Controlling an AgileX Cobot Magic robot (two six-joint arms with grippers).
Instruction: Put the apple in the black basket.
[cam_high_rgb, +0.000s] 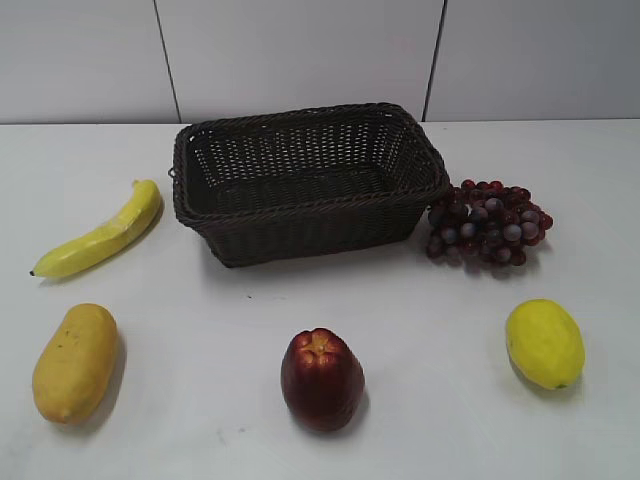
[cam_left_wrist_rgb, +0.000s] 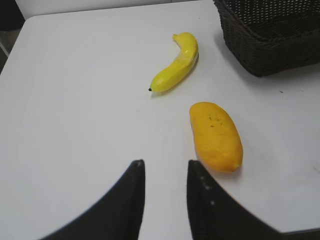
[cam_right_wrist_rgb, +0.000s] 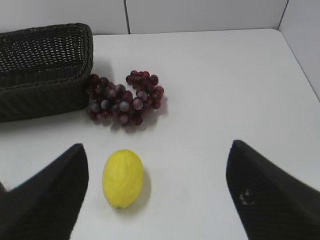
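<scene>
The dark red apple (cam_high_rgb: 322, 379) stands on the white table at the front middle, orange-yellow dimple up; it shows in the exterior view, and a sliver of it in the right wrist view. The black basket (cam_high_rgb: 305, 180) stands empty behind it at the back middle; a corner of it shows in the left wrist view (cam_left_wrist_rgb: 270, 35) and its side in the right wrist view (cam_right_wrist_rgb: 45, 70). My left gripper (cam_left_wrist_rgb: 165, 165) is open and empty over bare table, left of the mango. My right gripper (cam_right_wrist_rgb: 157, 150) is wide open and empty above the table near the lemon. Neither gripper shows in the exterior view.
A banana (cam_high_rgb: 100, 235) (cam_left_wrist_rgb: 177, 65) and a mango (cam_high_rgb: 75, 362) (cam_left_wrist_rgb: 216, 135) lie at the left. A bunch of grapes (cam_high_rgb: 488, 222) (cam_right_wrist_rgb: 125, 97) lies beside the basket's right end. A lemon (cam_high_rgb: 544, 343) (cam_right_wrist_rgb: 122, 177) lies at the front right.
</scene>
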